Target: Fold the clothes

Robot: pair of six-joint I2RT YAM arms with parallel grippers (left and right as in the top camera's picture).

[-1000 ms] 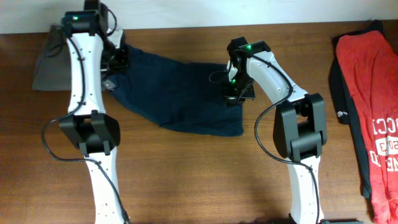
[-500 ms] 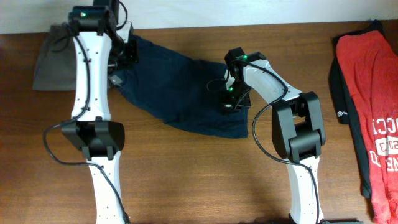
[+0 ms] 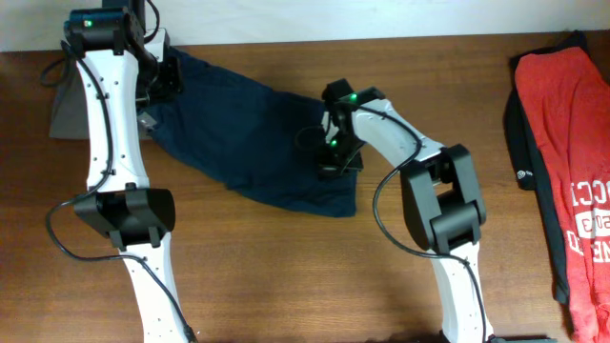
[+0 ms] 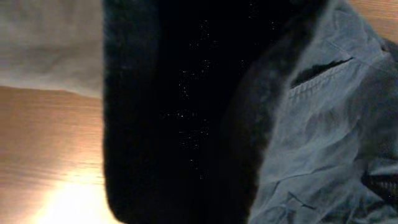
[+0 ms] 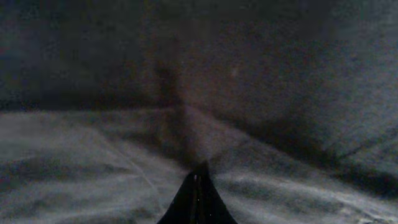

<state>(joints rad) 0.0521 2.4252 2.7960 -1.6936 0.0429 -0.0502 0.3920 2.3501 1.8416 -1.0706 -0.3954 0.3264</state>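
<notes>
dark navy blue cloth shorts [image 3: 250, 143] lay on brown wooden table [image 3: 286, 276], left gripper [image 3: 162, 84] pinched shut on their far-left edge — right gripper [image 3: 335, 162] likewise clamped on leg cloth

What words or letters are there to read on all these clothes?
Red T-shirt: big white letters, cut off by the picture's edge; no whole word can be read.
Black garment under it: a small white mark, too small to read.
Navy shorts: no writing shows in any view.
</notes>
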